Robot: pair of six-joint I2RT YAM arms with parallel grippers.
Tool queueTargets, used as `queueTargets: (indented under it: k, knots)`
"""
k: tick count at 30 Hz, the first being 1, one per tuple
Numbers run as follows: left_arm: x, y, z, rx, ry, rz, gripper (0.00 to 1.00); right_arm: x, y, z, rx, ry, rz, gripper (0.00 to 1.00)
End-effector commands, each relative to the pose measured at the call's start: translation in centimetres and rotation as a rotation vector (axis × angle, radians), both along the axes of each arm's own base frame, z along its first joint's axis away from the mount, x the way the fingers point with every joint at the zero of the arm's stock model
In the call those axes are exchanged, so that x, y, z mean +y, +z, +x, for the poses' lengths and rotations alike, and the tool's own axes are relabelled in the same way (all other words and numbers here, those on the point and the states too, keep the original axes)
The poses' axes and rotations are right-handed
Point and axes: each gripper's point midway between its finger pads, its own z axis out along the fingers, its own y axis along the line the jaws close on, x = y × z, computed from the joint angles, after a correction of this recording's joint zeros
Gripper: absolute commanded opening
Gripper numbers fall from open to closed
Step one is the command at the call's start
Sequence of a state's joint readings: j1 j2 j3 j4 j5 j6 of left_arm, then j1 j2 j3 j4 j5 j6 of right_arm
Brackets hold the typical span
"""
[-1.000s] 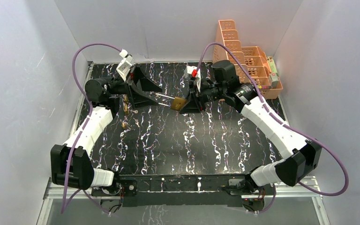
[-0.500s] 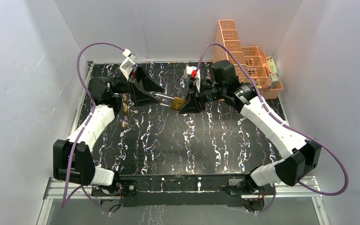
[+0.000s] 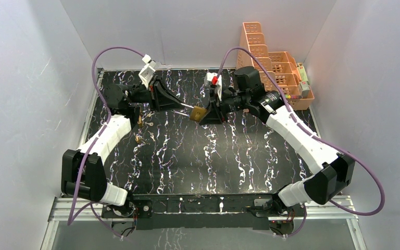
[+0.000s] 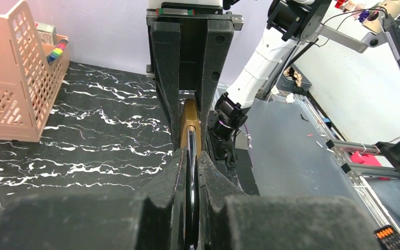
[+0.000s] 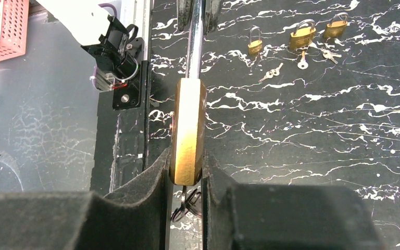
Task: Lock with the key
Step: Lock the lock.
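A brass padlock hangs in the air over the back middle of the table. My right gripper is shut on its body. A key sticks out of the lock's underside, between my right fingers. The long silver shackle points left toward my left gripper. In the left wrist view my left gripper is shut on the shackle, and the brass padlock lies just beyond the fingertips. The shackle runs up out of the right wrist view.
Three smaller padlocks and loose keys lie on the black marbled table below my left arm. A pink basket rack stands at the back right corner. White walls close in the left, back and right sides.
My left gripper has gone from open to shut, clamping the shackle. The left arm has shifted a little right toward the padlock. The right arm has held still.
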State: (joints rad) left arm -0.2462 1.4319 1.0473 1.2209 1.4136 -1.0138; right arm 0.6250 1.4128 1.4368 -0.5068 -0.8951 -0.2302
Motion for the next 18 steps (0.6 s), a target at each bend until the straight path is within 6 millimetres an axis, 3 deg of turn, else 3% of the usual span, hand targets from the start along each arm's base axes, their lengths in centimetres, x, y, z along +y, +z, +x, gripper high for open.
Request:
queueTargets:
  k: [1, 3, 6, 7, 8, 13, 18]
  knots:
    - [-0.1, 2.5, -0.5, -0.133, 0.061, -0.081, 0.0, 0.5, 5.1, -0.3, -0.136, 0.04, 0.115, 0.0]
    - [-0.1, 3.2, 0.1, -0.152, 0.11, -0.117, 0.0, 0.3, 5.9, 0.0, -0.169, 0.014, 0.128, 0.03]
    - [0.0, 4.4, 0.8, -0.184, 0.18, -0.171, 0.0, -0.3, 8.0, 0.4, -0.255, -0.066, 0.195, 0.7]
    - [0.1, 4.9, 0.9, -0.195, 0.198, -0.187, 0.0, -0.6, 8.7, 0.5, -0.291, -0.103, 0.231, 0.87]
    - [0.1, 5.4, 1.0, -0.206, 0.214, -0.202, 0.0, -1.0, 8.8, 0.8, -0.323, -0.154, 0.262, 0.97]
    - [0.6, 8.0, 0.7, -0.271, 0.27, -0.273, 0.0, -3.5, 11.8, 0.5, -0.498, -0.309, 0.489, 0.99]
    - [0.9, 10.0, -0.4, -0.303, 0.258, -0.333, 0.0, -3.2, 12.1, -1.3, -0.561, -0.171, 0.573, 0.99]
